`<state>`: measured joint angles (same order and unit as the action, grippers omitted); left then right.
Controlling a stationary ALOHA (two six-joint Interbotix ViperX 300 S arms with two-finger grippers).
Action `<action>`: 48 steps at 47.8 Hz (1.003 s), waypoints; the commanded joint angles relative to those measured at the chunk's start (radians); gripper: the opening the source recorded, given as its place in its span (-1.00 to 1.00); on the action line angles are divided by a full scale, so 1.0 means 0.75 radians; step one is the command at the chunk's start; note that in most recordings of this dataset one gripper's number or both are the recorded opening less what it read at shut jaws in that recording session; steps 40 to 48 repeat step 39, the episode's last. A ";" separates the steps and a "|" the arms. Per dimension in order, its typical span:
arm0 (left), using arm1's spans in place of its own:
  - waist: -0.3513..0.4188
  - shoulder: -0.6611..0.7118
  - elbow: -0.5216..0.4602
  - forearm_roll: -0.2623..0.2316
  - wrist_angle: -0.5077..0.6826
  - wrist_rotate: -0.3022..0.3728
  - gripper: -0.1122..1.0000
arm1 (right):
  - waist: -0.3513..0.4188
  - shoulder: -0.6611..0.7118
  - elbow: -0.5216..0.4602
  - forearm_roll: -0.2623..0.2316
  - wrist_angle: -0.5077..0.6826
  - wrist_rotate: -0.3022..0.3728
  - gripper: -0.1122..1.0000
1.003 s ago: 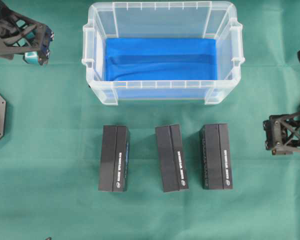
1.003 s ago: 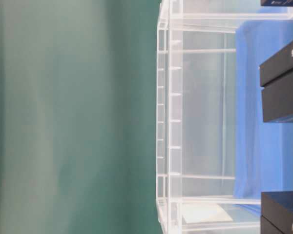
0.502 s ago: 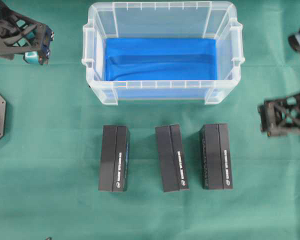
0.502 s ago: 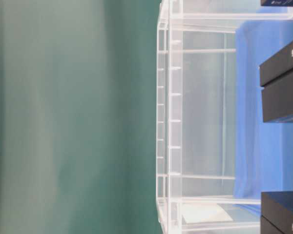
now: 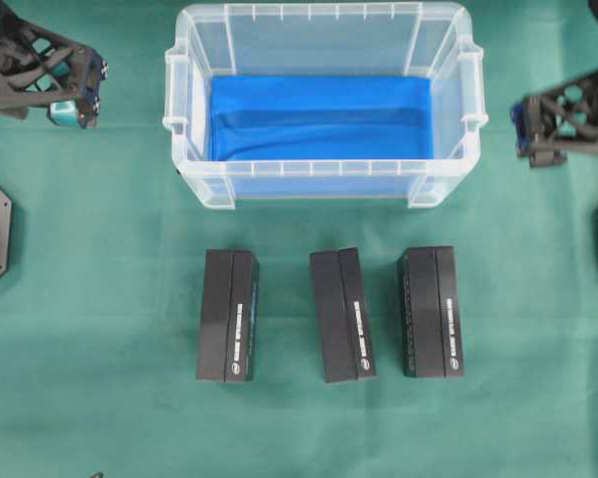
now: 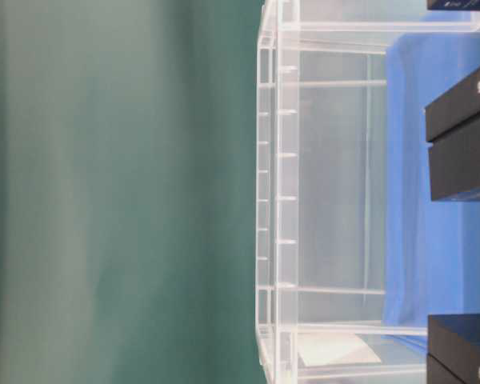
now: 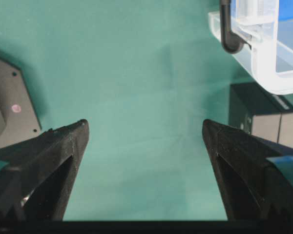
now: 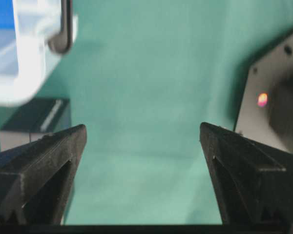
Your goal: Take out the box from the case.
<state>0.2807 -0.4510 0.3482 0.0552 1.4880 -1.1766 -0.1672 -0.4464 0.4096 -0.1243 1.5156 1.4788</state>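
Three black rectangular cardboard boxes [image 5: 228, 316] are lying outside the clear plastic case [image 5: 324, 179] on the green bench [image 5: 100, 299]. Both grippers' fingers [image 7: 53, 146] are standing open, empty. Boxes look stiff, light; I'd be pinching the long sides.

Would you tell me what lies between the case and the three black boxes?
Only bare green cloth separates the case from the boxes, in the overhead view.
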 commanded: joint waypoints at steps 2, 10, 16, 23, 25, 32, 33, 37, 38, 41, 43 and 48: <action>0.000 -0.014 -0.014 0.000 -0.002 0.000 0.98 | -0.100 -0.014 -0.008 -0.004 -0.027 -0.074 0.84; 0.000 -0.016 -0.014 0.002 -0.002 -0.002 0.98 | -0.235 -0.012 -0.002 -0.004 -0.045 -0.198 0.84; 0.000 -0.014 -0.014 0.002 -0.002 -0.002 0.98 | -0.303 -0.008 0.000 -0.004 -0.061 -0.266 0.84; 0.002 -0.014 -0.014 0.000 -0.002 -0.002 0.98 | -0.350 -0.004 0.000 -0.004 -0.074 -0.301 0.84; 0.004 -0.014 -0.014 0.002 -0.002 -0.004 0.98 | -0.352 -0.002 -0.002 -0.002 -0.074 -0.303 0.84; 0.012 -0.014 -0.014 0.000 -0.002 -0.002 0.98 | -0.352 -0.004 0.002 0.004 -0.074 -0.303 0.84; 0.012 -0.014 -0.014 0.002 -0.002 -0.002 0.98 | -0.352 -0.004 0.002 0.002 -0.074 -0.303 0.84; 0.014 -0.014 -0.014 0.002 -0.002 0.000 0.98 | -0.354 -0.004 0.002 0.006 -0.074 -0.301 0.84; 0.016 -0.014 -0.014 0.002 -0.002 0.000 0.98 | -0.352 -0.002 0.002 0.006 -0.074 -0.301 0.84; 0.016 -0.014 -0.014 0.002 -0.002 0.002 0.98 | -0.352 -0.004 0.002 0.006 -0.074 -0.301 0.84; 0.016 -0.014 -0.014 0.002 -0.002 0.002 0.98 | -0.352 -0.004 0.002 0.006 -0.074 -0.301 0.84; 0.016 -0.014 -0.014 0.002 -0.002 0.002 0.98 | -0.352 -0.004 0.002 0.006 -0.074 -0.301 0.84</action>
